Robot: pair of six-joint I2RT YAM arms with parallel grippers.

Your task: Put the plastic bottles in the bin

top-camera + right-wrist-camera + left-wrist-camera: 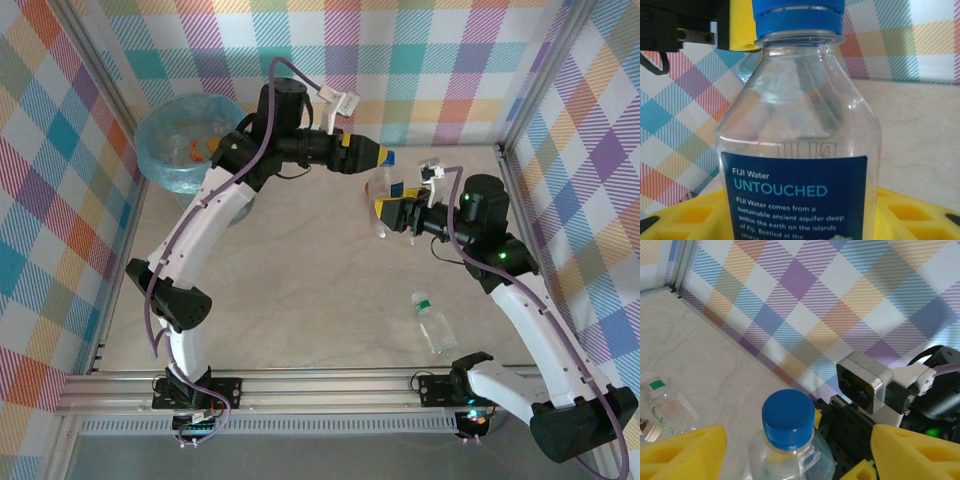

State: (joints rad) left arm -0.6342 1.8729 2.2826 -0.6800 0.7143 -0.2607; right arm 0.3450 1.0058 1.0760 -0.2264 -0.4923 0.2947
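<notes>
The right gripper (392, 212) is clenched on the blue-capped bottle (379, 192), gripping its lower body and holding it above the table (300, 280), toward the back wall; in the right wrist view the right fingers (920, 215) show yellow on either side of the bottle's dark blue label (797, 200); the left gripper (378, 156) meets the bottle at its cap end and is released, the left fingers (682, 452) spread wide on either side of the blue cap (788, 416) and apart from it; the bin (150, 160) stands in the far left corner, well apart from the held bottle, and what look like a few clear bottles, one with orange on it (205, 148), lie inside; a green-capped bottle (432, 320) lies on its side on the table near the right arm's base
</notes>
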